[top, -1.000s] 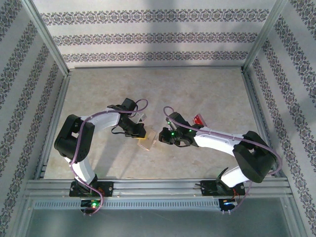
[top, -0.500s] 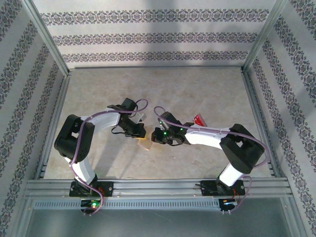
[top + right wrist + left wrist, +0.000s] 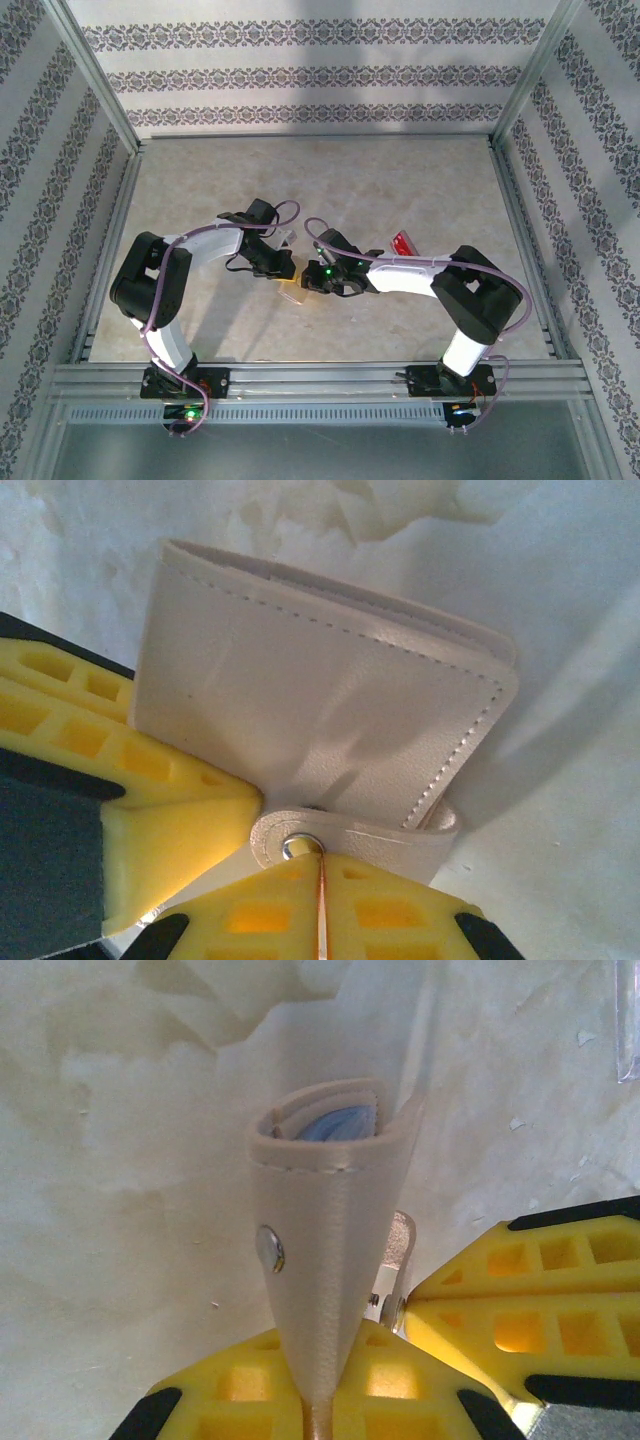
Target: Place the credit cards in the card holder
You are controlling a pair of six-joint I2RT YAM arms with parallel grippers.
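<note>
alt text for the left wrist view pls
The left pincer grips a tan card holder by its near end, holding it edge-on over a pale marbled table, with a blue-grey pocket showing in its slightly open far end. A silver snap stud sits on its side.

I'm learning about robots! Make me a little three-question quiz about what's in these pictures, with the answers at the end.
1. True or false: the red card is already inside the card holder.
2. What colour are the pincer fingers? A green, B yellow, C blue.
3. Fill in the gap: the left pincer and the right pincer are both gripping the ______.

Key:
1. False. It lies on the table.
2. B.
3. Card holder.
</note>
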